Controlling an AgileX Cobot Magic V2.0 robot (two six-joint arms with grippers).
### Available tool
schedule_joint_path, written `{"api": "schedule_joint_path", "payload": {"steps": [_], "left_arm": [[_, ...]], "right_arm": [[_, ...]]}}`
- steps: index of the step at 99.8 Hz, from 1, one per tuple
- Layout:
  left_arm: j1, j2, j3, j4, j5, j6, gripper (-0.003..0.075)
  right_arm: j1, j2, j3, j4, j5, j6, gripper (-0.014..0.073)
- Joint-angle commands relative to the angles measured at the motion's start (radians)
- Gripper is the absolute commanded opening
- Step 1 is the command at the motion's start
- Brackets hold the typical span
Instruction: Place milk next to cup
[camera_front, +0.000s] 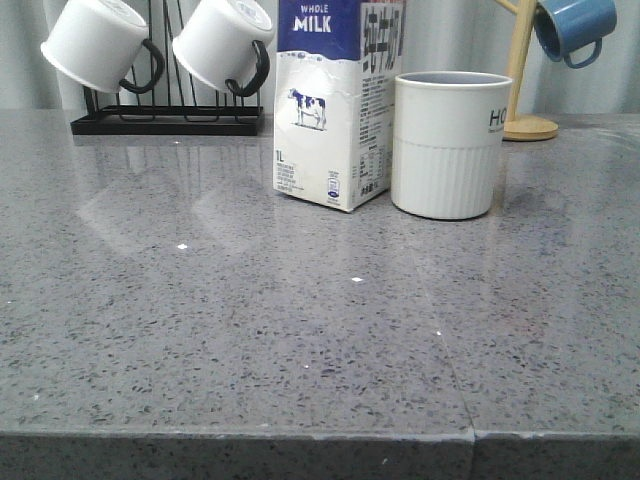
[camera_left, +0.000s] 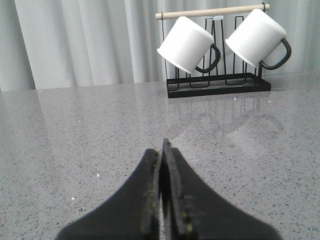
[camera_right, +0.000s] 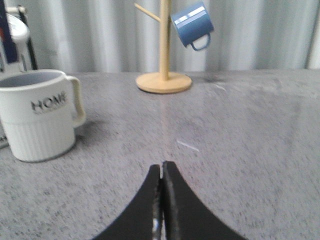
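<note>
The milk (camera_front: 335, 105), a tall white carton with a blue top reading "WHOLE MILK" and a cow picture, stands upright on the grey table. The cup (camera_front: 446, 143), large and white with a ribbed lower half, stands just to its right, almost touching. In the right wrist view the cup (camera_right: 37, 120) reads "HOME" and shows a white handle, with an edge of the milk (camera_right: 12, 40) behind it. My left gripper (camera_left: 161, 150) is shut and empty over bare table. My right gripper (camera_right: 161, 167) is shut and empty, apart from the cup. Neither gripper shows in the front view.
A black wire rack (camera_front: 165, 120) at the back left holds two white mugs with black handles (camera_front: 95, 42) (camera_front: 222, 40); it also shows in the left wrist view (camera_left: 217, 82). A wooden mug tree (camera_front: 522, 75) with a blue mug (camera_front: 572, 27) stands at the back right.
</note>
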Motion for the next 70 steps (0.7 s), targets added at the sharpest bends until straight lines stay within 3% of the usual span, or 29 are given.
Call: {"api": "schedule_joint_path", "payload": {"steps": [1,70], "left_arm": [[0.0,-0.022,0.058,-0.009,-0.083,0.0,-0.002],[0.0,-0.022,0.058,-0.009,-0.083,0.0,-0.002]], "right_arm": [[-0.018,-0.016,-0.006,0.019,-0.107,-0.031,-0.0067],[-0.018,-0.069,-0.006,0.019,-0.074,-0.038,-0.0067]]}}
